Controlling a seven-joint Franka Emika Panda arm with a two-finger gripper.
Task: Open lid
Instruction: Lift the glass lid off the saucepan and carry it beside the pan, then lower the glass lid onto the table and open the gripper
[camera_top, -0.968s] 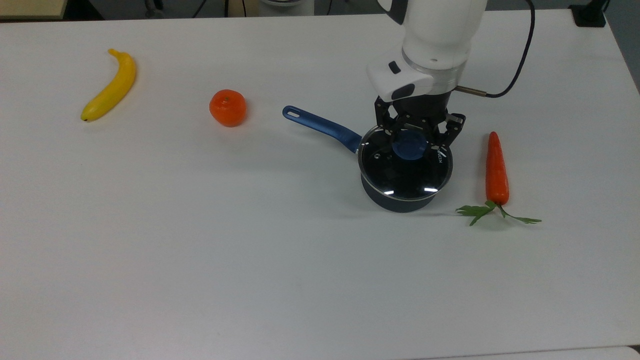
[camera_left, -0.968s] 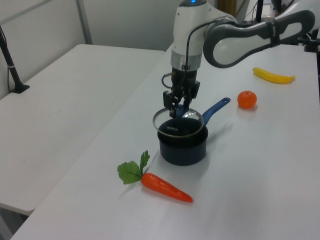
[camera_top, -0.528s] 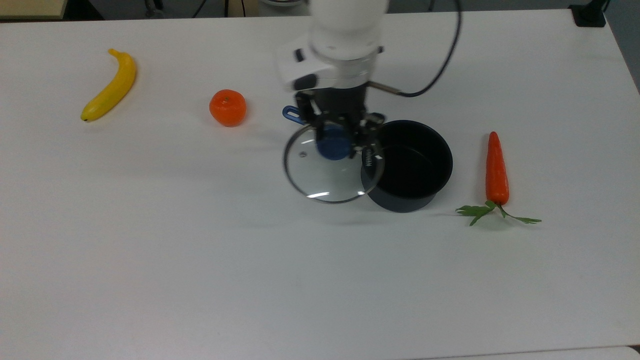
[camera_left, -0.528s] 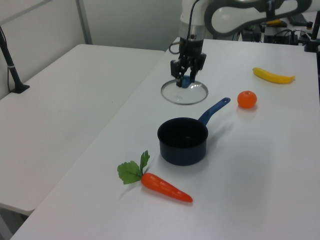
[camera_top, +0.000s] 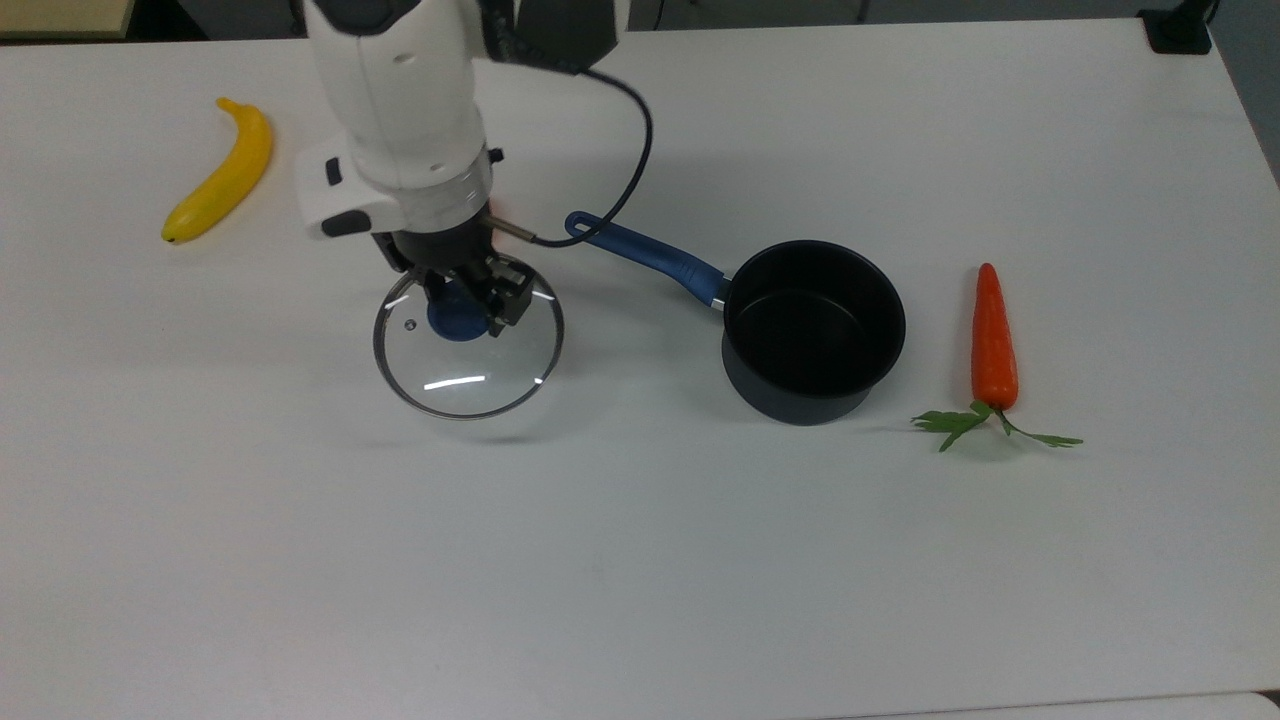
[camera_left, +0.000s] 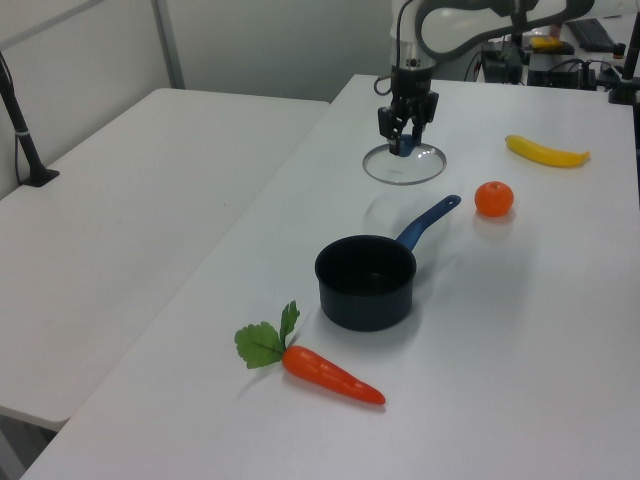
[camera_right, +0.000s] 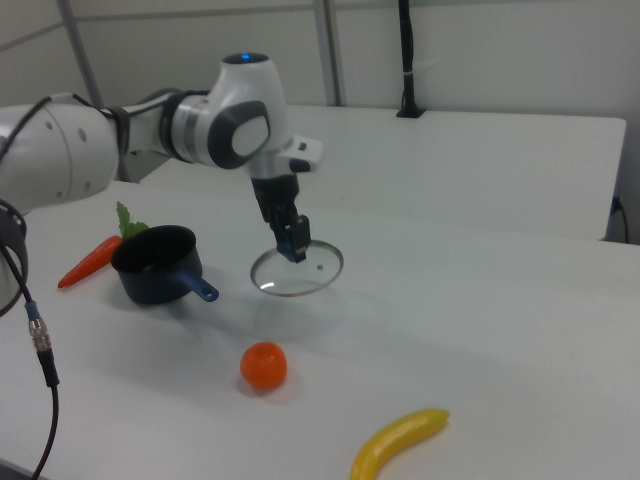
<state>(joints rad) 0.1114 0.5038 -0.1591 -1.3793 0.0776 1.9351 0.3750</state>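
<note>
We take the left view and go from its near edge to its far end. Nearest lies a carrot (camera_left: 331, 374) with green leaves, flat on the white table (camera_left: 520, 330). Just beyond it stands a dark saucepan (camera_left: 366, 281), uncovered, its blue handle (camera_left: 428, 221) pointing away from us. To the left view's right of the handle tip sits an orange (camera_left: 494, 198). Farther on, the gripper (camera_left: 404, 143) is clamped on the blue knob (camera_left: 405, 147) of the lid (camera_left: 404, 166), with one finger on each side of it. The lid is a clear glass disc with a metal rim, held roughly level and well apart from the saucepan. In the right view (camera_right: 297, 271) it hangs above the table, with its shadow on the surface below. Farthest lies a banana (camera_left: 547, 152). In the top view the lid (camera_top: 468, 362) is toward the top view's left of the saucepan (camera_top: 813, 330), beneath the arm's white wrist (camera_top: 398, 120).
</note>
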